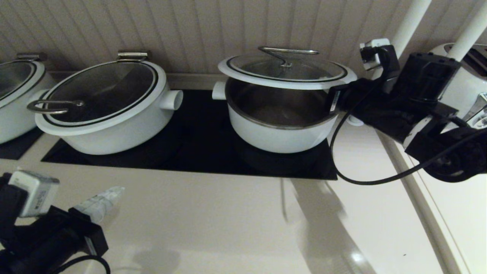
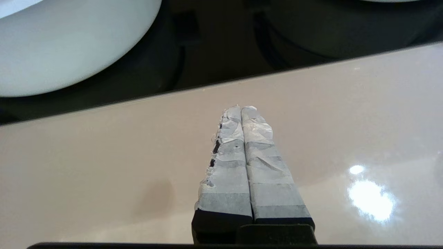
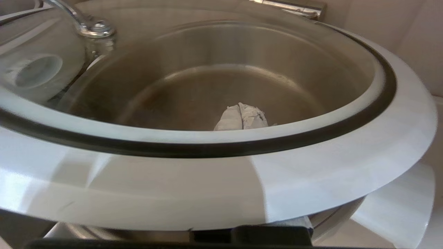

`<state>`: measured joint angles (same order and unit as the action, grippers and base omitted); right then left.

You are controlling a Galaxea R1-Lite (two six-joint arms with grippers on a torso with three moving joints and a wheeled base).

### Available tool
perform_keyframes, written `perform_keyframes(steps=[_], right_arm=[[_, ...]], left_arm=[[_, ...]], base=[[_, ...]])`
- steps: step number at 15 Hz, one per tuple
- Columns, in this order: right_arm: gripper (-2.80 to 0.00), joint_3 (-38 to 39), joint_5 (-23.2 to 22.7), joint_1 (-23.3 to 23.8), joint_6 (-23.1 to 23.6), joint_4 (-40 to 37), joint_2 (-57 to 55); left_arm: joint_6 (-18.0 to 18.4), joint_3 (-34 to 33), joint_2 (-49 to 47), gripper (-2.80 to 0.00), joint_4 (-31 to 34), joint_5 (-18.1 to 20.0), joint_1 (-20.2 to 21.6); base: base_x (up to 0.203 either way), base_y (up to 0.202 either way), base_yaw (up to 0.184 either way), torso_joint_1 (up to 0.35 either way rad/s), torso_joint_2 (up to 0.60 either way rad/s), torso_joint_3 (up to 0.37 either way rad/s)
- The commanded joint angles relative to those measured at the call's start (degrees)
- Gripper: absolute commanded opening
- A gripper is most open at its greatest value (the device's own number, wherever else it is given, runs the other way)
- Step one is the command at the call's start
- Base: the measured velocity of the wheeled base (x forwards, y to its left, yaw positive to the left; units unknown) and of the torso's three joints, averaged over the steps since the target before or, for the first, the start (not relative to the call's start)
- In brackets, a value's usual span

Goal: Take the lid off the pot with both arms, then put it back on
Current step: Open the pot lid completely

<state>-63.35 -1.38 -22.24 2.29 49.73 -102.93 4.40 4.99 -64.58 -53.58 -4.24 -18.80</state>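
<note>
The lid (image 1: pixel 287 70), glass with a white rim, a black ring and a steel bar handle (image 1: pixel 285 53), is raised off the pot (image 1: pixel 277 133), with an open gap at the front that shows the steel inside. My right gripper (image 3: pixel 241 116) is shut, with its fingers together under the lid's right edge and above the pot's mouth. Its tips show through the glass, and the lid's rim (image 3: pixel 207 180) lies across them. In the head view the right arm (image 1: pixel 380 102) reaches in from the right. My left gripper (image 1: pixel 110 194) is shut and empty, low over the counter at the front left; it also shows in the left wrist view (image 2: pixel 241 109).
A wider white pot with a loop-handled lid (image 1: pixel 106 102) stands left of the pot on the black cooktop (image 1: pixel 198 144). Another pot (image 1: pixel 15 91) is at the far left. A white appliance (image 1: pixel 468 87) stands at the right, behind the right arm. The wall is close behind the pots.
</note>
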Motion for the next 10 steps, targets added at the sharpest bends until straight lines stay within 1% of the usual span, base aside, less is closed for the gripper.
perform_keyframes(steps=[1, 5, 6, 8, 10], right_arm=[[-2.80, -0.4, 0.0, 0.1, 0.0, 0.3, -0.3], [-2.80, -1.2, 0.1, 0.1, 0.1, 0.2, -0.3], [-2.80, -1.4, 0.1, 0.1, 0.1, 0.1, -0.4], [-2.80, -1.9, 0.1, 0.1, 0.1, 0.0, -0.5], [-2.80, -1.9, 0.1, 0.1, 0.1, 0.0, -0.5]], left_arm=[[0.0, -1.0, 2.2, -2.80, -0.3, -0.1, 0.4], [0.1, -4.5, 4.9, -2.80, -0.3, 0.0, 1.6], [0.0, -4.9, 6.1, -2.80, 0.2, 0.0, 1.8], [-0.8, -5.0, 8.6, -2.80, 3.2, -0.1, 2.3], [-1.2, -5.0, 9.7, -2.80, 3.9, -1.7, 2.7]], base=[[0.000, 0.000, 0.000, 0.000, 0.00, 0.000], [0.000, 0.000, 0.000, 0.000, 0.00, 0.000], [0.000, 0.000, 0.000, 0.000, 0.00, 0.000], [0.000, 0.000, 0.000, 0.000, 0.00, 0.000], [0.000, 0.000, 0.000, 0.000, 0.00, 0.000]])
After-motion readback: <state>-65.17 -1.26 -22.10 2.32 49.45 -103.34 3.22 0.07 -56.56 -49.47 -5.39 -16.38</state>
